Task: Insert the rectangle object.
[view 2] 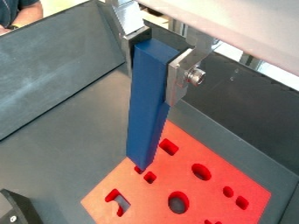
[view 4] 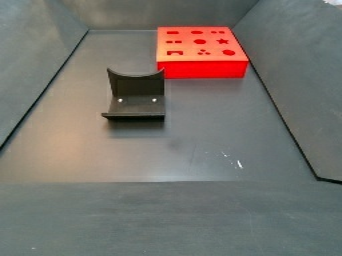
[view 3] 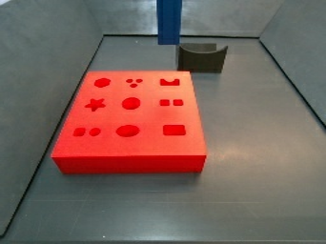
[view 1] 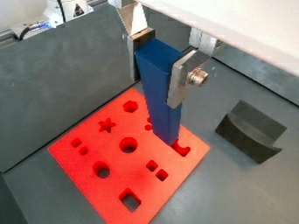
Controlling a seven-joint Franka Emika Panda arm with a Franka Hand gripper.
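My gripper point(view 1: 158, 57) is shut on the top of the blue rectangle object point(view 1: 162, 96) and holds it upright, hanging down; both wrist views show this point(view 2: 156, 61). The bar point(view 2: 146, 114) hangs over the red block with shaped holes point(view 1: 117, 166), its lower end above the block's edge near a notch-shaped hole. In a side view only the bar's lower part point(view 3: 169, 21) shows, in the air above the far part of the red block point(view 3: 128, 124); the gripper is out of that view. The red block also shows in a wrist view point(view 2: 193, 188) and a side view point(view 4: 201, 50).
A small dark grey U-shaped holder point(view 3: 201, 57) stands on the floor beside the red block; it also shows in a side view point(view 4: 134, 95) and a wrist view point(view 1: 251, 131). Grey walls point(view 3: 51, 57) enclose the dark floor.
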